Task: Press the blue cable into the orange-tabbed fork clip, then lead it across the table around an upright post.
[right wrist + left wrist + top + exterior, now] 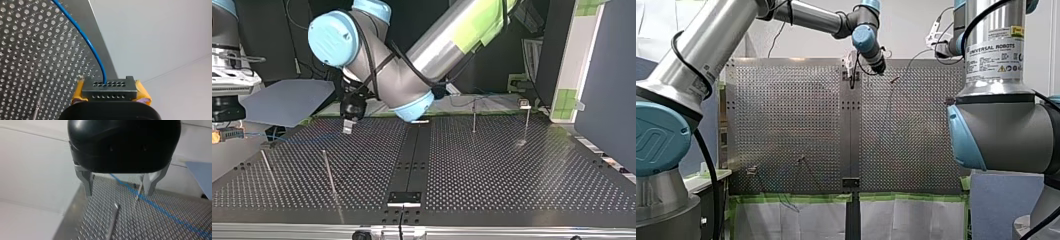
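Note:
The blue cable (pixel 92 50) ends in a grey block with rows of holes, and my right gripper (pixel 110 91) is shut on that block with its yellow pads, just off the table's edge. In the top view my right gripper (pixel 224 135) sits at the far left, and the cable (pixel 287 135) runs faintly from it towards my left gripper (pixel 347 129). My left gripper (pixel 117 192) hangs open above the plate, its metal fingers astride the cable (pixel 160 207), which passes close to one finger. A thin upright piece (pixel 137 194) stands at the cable there. I cannot make out an orange tab.
Upright posts stand on the perforated table (pixel 492 165): two (pixel 329 175) (pixel 266 167) at the top view's left, two more (pixel 474 115) (pixel 527 120) at its far right. One post (pixel 112 222) rises just ahead of my left gripper. Green tape (pixel 801 198) lines the table's near edge.

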`<state>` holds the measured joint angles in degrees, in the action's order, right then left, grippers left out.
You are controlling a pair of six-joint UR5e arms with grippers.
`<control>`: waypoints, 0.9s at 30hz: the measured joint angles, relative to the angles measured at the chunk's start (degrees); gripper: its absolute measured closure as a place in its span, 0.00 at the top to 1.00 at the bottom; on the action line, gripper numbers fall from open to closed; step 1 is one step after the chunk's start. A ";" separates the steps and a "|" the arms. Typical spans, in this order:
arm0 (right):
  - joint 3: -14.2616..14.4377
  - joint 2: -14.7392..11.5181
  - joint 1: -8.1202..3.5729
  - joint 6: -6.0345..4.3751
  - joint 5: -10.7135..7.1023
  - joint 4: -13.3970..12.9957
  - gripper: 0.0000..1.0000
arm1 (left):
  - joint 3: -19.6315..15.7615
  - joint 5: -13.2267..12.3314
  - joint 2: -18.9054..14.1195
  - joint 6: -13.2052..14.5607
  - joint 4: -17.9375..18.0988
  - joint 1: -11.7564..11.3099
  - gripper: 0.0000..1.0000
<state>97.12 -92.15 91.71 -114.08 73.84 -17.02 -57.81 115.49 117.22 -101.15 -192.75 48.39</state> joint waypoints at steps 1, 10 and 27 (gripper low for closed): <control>0.10 -0.05 0.05 0.04 0.00 0.03 0.00 | 0.00 0.15 -0.27 -0.09 -0.10 0.44 0.99; 0.47 0.24 0.96 0.48 0.00 0.59 0.00 | 0.00 -0.37 -1.32 -0.35 -0.79 3.68 0.99; 0.49 0.30 3.12 1.06 -0.15 0.65 0.00 | 0.00 -3.75 -0.17 -2.82 -1.29 4.00 0.99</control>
<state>97.61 -91.85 94.83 -113.03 73.68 -16.37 -57.81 111.74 117.05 -103.98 -194.05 52.39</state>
